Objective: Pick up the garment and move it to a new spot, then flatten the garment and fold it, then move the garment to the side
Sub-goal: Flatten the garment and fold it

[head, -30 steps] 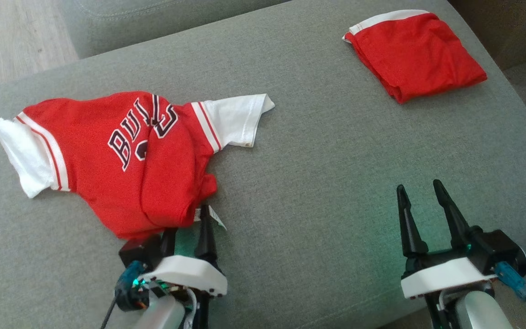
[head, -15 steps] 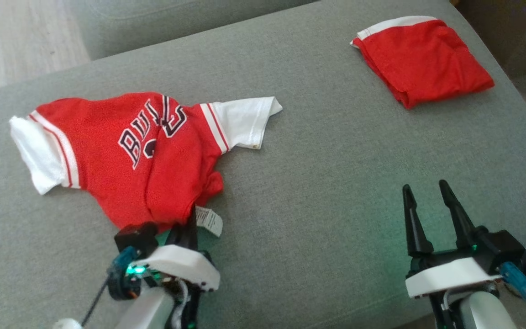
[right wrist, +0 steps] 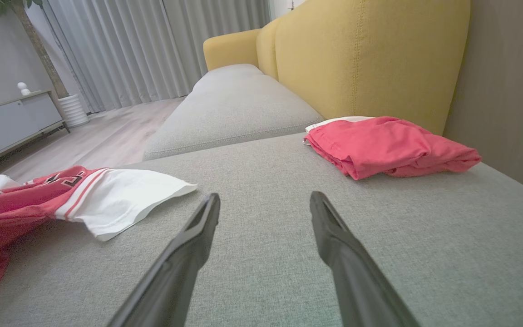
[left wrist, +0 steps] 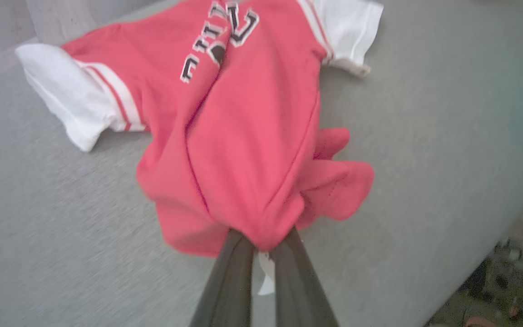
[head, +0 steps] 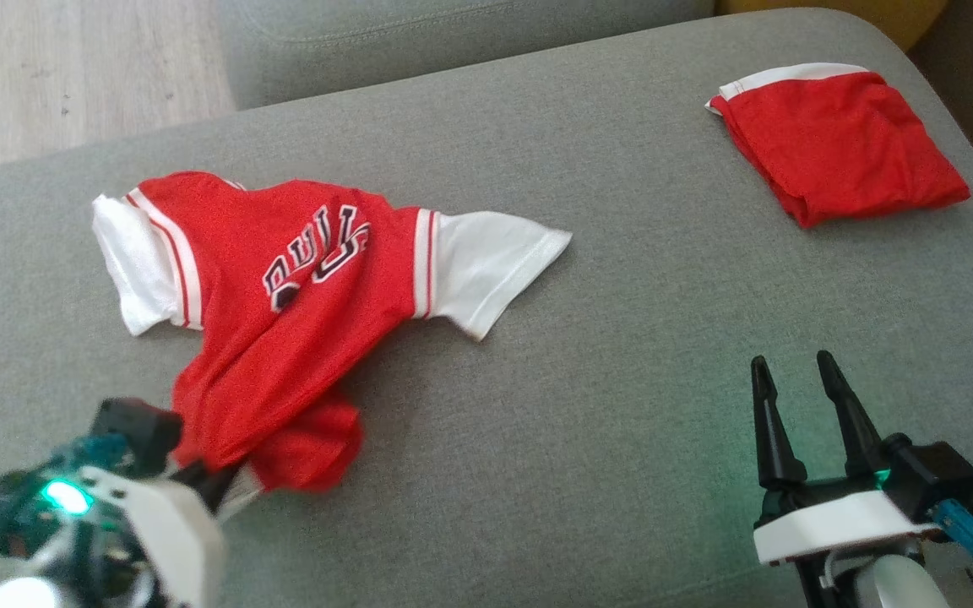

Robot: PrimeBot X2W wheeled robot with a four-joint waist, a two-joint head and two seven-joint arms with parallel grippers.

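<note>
The garment [head: 301, 287] is a red jersey with white sleeves and dark lettering, lying crumpled on the grey couch cushion [head: 605, 380]. My left gripper [head: 220, 481] at the lower left is shut on its bunched lower hem, which is drawn toward me. In the left wrist view the garment [left wrist: 243, 136] hangs from the pinched hem between my left gripper [left wrist: 261, 247] fingers, with a white tag below. My right gripper [head: 795, 380] stands open at the lower right, clear of the cloth. In the right wrist view my right gripper [right wrist: 263, 206] is open above bare cushion, the garment [right wrist: 61, 195] at its left.
A folded red garment [head: 841, 143] with a white edge lies at the cushion's far right corner, also seen as the folded red garment [right wrist: 388, 145] beside the yellow backrest [right wrist: 361, 59]. A second cushion [right wrist: 229, 104] and wooden floor [head: 64, 76] lie beyond.
My left gripper shut on the jersey's lower hem and pulled it toward me and leftward; the jersey stretched out. The camera shifted. My right gripper stayed open in place.
</note>
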